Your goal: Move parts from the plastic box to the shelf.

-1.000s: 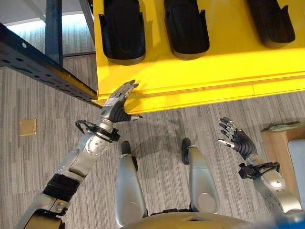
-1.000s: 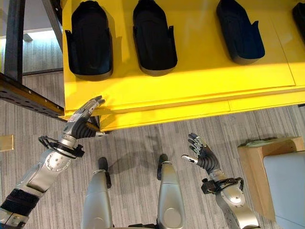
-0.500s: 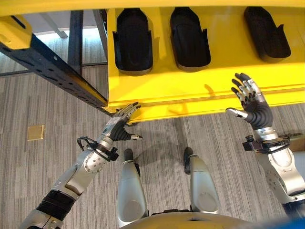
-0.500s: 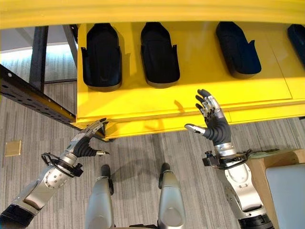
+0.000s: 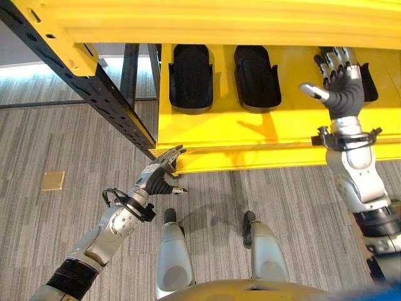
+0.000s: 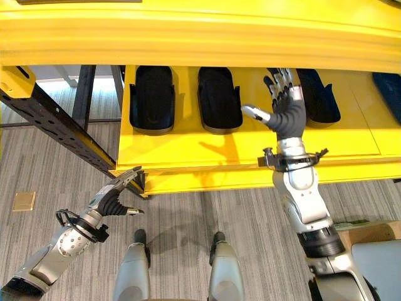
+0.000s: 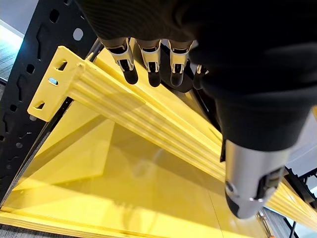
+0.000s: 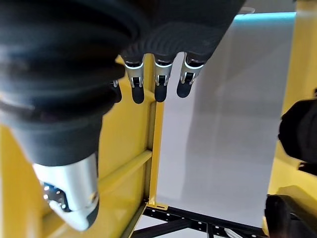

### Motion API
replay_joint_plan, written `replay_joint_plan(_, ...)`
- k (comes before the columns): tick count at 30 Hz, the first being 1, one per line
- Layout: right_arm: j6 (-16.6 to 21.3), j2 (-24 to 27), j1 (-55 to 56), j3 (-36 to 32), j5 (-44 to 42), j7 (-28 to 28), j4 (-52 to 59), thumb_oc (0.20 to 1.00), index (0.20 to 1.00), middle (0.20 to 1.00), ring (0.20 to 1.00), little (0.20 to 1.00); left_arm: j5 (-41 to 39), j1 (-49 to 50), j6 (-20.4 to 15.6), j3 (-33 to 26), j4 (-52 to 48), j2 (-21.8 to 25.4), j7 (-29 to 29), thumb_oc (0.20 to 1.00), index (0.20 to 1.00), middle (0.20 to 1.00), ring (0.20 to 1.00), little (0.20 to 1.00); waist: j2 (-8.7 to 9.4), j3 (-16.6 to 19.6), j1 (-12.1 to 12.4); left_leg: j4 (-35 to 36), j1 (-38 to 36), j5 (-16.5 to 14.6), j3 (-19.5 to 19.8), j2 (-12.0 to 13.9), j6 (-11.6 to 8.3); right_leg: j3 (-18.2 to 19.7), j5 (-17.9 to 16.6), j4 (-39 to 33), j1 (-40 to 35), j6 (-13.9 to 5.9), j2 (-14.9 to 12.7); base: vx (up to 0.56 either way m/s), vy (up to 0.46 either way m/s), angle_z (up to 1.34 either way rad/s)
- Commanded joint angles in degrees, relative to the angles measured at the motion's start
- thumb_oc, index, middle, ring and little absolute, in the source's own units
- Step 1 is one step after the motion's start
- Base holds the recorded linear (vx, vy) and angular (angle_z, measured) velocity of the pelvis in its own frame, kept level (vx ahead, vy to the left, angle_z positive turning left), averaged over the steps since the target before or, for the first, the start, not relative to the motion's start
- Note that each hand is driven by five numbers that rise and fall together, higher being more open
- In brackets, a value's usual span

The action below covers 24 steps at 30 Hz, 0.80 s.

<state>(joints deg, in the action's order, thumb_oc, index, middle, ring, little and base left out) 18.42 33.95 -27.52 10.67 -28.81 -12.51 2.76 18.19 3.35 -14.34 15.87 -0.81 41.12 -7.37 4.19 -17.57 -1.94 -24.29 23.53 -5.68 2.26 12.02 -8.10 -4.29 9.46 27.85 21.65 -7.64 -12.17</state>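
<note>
Four black moulded parts lie in a row on the yellow shelf board (image 5: pixel 250 135): one (image 5: pixel 191 78) at the left, one (image 5: pixel 257 78) in the middle, one (image 6: pixel 317 94) at the right, partly behind my right hand, and one at the far right. My right hand (image 6: pixel 285 106) is raised in front of the shelf, fingers spread and straight, holding nothing. My left hand (image 5: pixel 160 179) is low, just under the shelf's front left corner, fingers straight and empty. In the left wrist view its fingertips (image 7: pixel 151 69) point at the yellow beam (image 7: pixel 124 104).
A yellow beam (image 5: pixel 219 22) runs overhead, fixed to a black perforated upright (image 5: pixel 106 100) that slants down to the right. A wooden stand with a pale top (image 6: pixel 369 235) is at the lower right. A small brass plate (image 5: pixel 53 180) sits in the floor.
The camera has tilted up, bringing the upper beam into view. My right hand rose to in front of the shelf. My left hand stayed near the shelf edge.
</note>
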Motion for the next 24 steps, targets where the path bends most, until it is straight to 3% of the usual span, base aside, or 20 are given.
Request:
replay_joint_plan(1,1.25,0.77,-4.5,-1.02,1.83,-3.28,0.91,1.0,1.0,1.0,1.0,1.0,-3.31,0.09,-1.38,0.98,-2.63,2.45,-0.47,1.0,1.0,1.0,1.0,1.0,0.91,1.08,0.5,0.27,2.05,0.97,-0.81,1.56,0.8,1.48,-4.76,-5.87,-3.86,-1.23,-0.97,-0.01,-0.013,0.03)
replay_joint_plan(8,-0.16,1.14,-21.35,5.76,-5.67,-5.27,-13.38,1.0,1.0,1.0,1.0,1.0,-6.54,-0.61,-0.14,2.37,-3.74,3.52,-1.06,1.0,1.0,1.0,1.0,1.0,0.8,-0.42,1.84,-1.46,4.14,0.93,-0.52,1.42,0.73,1.95,-4.35,-3.28,-1.21,-0.45,-0.81,-0.04,-0.002,0.01)
replay_joint_plan(24,-2.23,1.38,-40.36,11.91,-11.98,-7.44,-33.53,1.0,1.0,1.0,1.0,1.0,-11.43,0.11,0.78,2.85,-3.56,5.49,-0.71,1.0,1.0,1.0,1.0,1.0,-0.51,-3.98,3.58,-3.87,8.15,1.28,-0.28,0.81,1.07,2.49,-4.85,-0.49,3.8,0.1,-0.72,-0.05,0.002,0.0)
